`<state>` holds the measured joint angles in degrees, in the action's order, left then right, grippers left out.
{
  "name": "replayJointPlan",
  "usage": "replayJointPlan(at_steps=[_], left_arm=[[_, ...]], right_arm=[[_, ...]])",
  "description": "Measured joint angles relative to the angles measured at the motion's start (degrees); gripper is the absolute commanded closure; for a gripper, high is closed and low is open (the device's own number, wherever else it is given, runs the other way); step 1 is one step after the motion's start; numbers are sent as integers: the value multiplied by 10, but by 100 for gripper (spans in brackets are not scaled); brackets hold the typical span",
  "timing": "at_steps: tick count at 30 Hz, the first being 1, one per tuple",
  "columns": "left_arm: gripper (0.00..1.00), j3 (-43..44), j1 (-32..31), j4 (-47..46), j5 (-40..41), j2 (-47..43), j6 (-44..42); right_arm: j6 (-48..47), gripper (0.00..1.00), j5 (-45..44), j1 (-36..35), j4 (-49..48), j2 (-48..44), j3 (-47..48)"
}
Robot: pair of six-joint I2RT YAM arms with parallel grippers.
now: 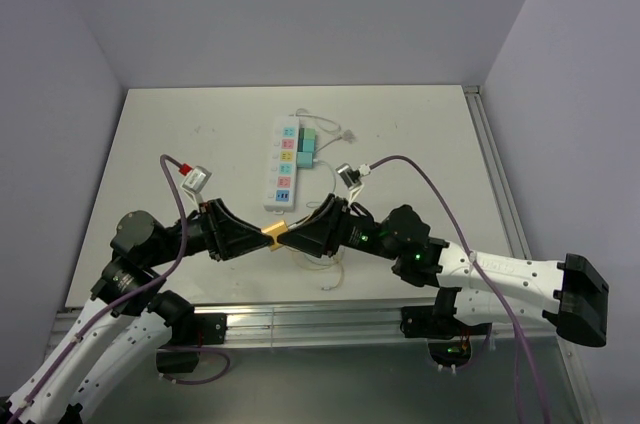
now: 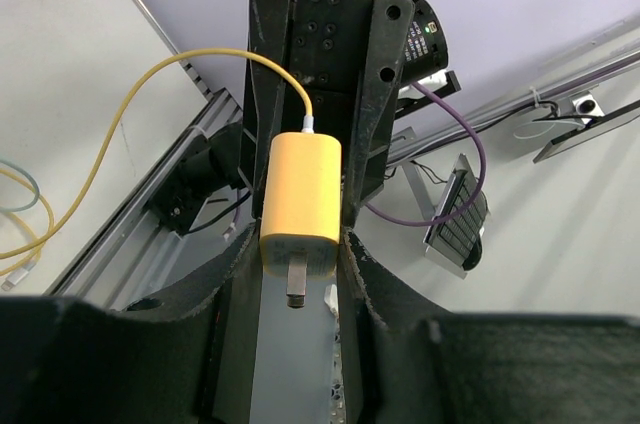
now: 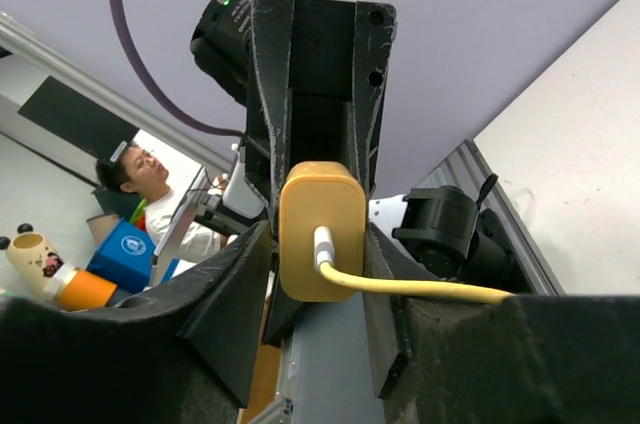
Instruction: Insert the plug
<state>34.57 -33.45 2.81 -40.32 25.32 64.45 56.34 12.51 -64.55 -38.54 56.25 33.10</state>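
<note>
pinched between the black fingers of the left gripper [image 1: 266, 234]: a yellow rectangular plastic charger plug [image 1: 274, 234], metal prong bared, thin yellow cable [image 2: 150, 94] trailing from its far end. flanked closely on that end by the right gripper [image 1: 286, 235], though cannot tell whether squeezing or merely alongside. held on the near side of the long white power strip with coloured sockets [image 1: 283, 162], well apart from it.

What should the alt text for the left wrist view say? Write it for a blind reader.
A yellow plug is pinched between the black fingers of the left gripper, its metal prong pointing at the camera. A yellow cable leaves its far end, where the fingers of the right gripper flank it.
</note>
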Motion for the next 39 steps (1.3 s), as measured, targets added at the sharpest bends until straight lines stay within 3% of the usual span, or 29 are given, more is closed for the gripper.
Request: replayJointPlan(at_steps=[1, 3, 4, 8, 11, 12, 15, 18, 22, 29, 34, 39], left_arm=[[100, -1, 0, 0, 0, 0, 0], [100, -1, 0, 0, 0, 0, 0], [100, -1, 0, 0, -1, 0, 0], [99, 0, 2, 8, 3, 0, -6], [54, 21, 1, 53, 17, 8, -24], [34, 34, 0, 73, 25, 15, -37], [18, 79, -3, 159, 89, 37, -74], [13, 106, -2, 220, 166, 52, -103], [14, 112, -2, 259, 242, 81, -125], [16, 47, -2, 237, 382, 140, -132], [17, 10, -10, 174, 473, 216, -145], [16, 11, -67, 95, 571, 338, -173]], right_arm=[[0, 58, -2, 1, -1, 2, 0], [1, 82, -4, 2, -2, 6, 0], [6, 100, -4, 3, -5, 9, 0], [7, 100, -2, 5, -7, 12, 0], [9, 100, -6, 5, 4, 10, 0], [10, 100, -12, 5, 9, 6, -2], [8, 100, -43, 5, 49, -32, -16], [5, 100, -108, 5, 132, -93, -26], [16, 100, -219, 5, 264, -168, -27], [41, 100, -374, 9, 485, -274, -37], [41, 100, -406, 9, 535, -325, -60], [36, 100, -406, 9, 545, -326, -67]])
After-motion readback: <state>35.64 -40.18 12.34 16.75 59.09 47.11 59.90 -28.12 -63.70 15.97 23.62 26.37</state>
